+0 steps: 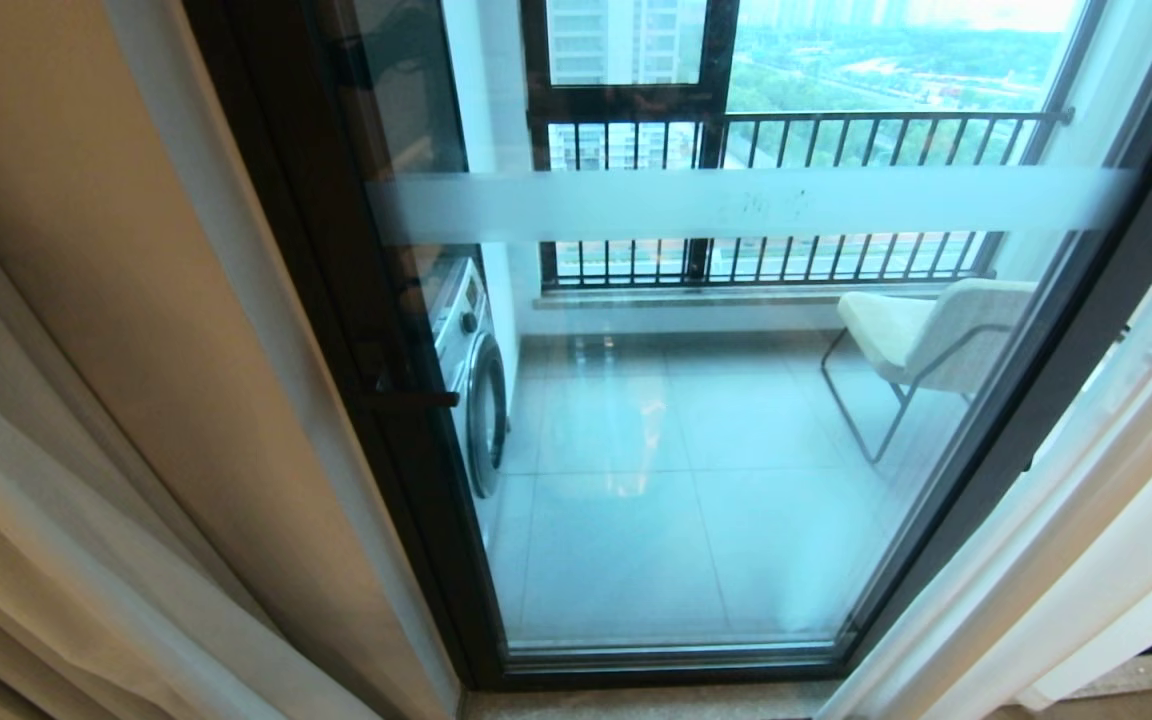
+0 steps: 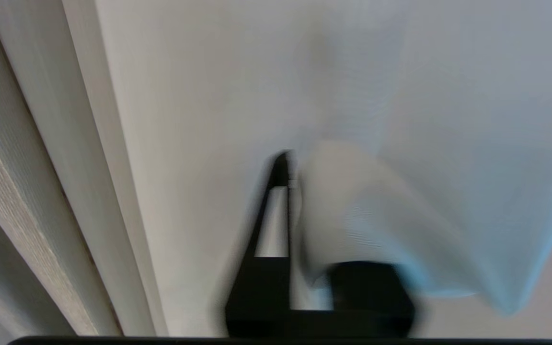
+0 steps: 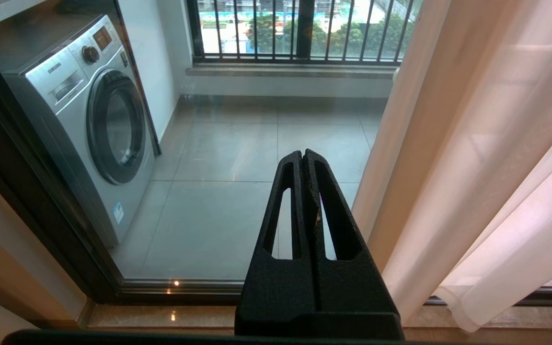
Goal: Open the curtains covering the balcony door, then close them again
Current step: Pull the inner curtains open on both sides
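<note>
- The balcony door (image 1: 696, 420) is seen uncovered across the middle of the head view, its dark frame (image 1: 336, 330) running down the left side and along the sill at the bottom.
- The curtains (image 1: 86, 520) are gathered at both sides: one sheer white panel hangs at the left edge beside a taupe-brown drape (image 1: 136, 250), and another sheer panel (image 1: 1116, 470) hangs at the right edge.
- Open room is left between the two gathered panels, where the glass, a frosted band (image 1: 736, 203) and a dark bar handle (image 1: 406, 400) are exposed.
- Beyond the glass, a washing machine (image 3: 89, 124), a pale chair (image 1: 926, 340) and a black railing (image 1: 786, 200) are seen on a tiled balcony floor.
- Neither arm is seen in the head view.
- The left gripper (image 2: 304, 239) is shown close against sheer fabric; a fold is draped over one finger while the other finger (image 2: 276, 220) stands bare, and the jaws are slightly apart.
- The right gripper (image 3: 303, 158) is held low before the sill, pointing at the glass, with its fingers pressed together on nothing and the right-hand curtain just beside it.
</note>
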Controlling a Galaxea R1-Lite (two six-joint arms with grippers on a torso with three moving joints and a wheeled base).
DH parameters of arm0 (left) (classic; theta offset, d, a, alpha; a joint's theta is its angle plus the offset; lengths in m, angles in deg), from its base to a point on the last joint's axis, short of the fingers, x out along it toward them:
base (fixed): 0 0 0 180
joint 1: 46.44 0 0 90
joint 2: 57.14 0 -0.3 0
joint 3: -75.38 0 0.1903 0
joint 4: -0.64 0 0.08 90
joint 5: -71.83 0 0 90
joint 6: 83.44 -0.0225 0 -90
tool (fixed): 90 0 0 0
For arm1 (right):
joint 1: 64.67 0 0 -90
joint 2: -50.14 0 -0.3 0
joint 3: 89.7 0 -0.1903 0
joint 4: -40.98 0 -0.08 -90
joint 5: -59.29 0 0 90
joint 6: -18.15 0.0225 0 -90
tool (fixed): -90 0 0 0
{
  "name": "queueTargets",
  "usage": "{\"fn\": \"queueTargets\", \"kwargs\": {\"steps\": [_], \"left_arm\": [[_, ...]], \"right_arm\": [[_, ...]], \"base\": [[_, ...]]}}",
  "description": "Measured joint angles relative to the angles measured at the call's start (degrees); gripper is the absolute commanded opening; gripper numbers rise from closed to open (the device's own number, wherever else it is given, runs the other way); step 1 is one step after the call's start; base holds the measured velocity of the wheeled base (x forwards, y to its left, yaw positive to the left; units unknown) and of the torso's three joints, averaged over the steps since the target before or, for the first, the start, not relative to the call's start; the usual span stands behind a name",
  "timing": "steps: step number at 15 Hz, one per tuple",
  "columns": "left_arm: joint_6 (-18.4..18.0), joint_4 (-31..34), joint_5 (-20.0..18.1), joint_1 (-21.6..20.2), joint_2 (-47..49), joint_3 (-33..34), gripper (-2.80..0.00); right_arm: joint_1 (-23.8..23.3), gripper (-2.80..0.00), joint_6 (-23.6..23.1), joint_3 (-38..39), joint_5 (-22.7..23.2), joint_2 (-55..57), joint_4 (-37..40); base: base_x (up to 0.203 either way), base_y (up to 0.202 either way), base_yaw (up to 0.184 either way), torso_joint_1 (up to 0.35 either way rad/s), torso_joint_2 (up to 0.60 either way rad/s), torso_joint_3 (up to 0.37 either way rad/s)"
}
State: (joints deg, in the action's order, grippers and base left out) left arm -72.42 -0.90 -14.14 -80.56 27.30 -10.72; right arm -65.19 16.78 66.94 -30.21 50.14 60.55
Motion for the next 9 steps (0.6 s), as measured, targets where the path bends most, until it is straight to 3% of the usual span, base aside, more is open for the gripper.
{"fn": "queueTargets", "kwargs": {"steps": [9], "left_arm": [[-0.14,0.13,0.11,0.2,-0.69,0.52,0.0]], "right_arm": [[0.0,-2.8,0.01,0.0,-0.01,0.0,-0.02]], "base": [[0.0,0.0,0.0,0.0,0.0,0.0]]}}
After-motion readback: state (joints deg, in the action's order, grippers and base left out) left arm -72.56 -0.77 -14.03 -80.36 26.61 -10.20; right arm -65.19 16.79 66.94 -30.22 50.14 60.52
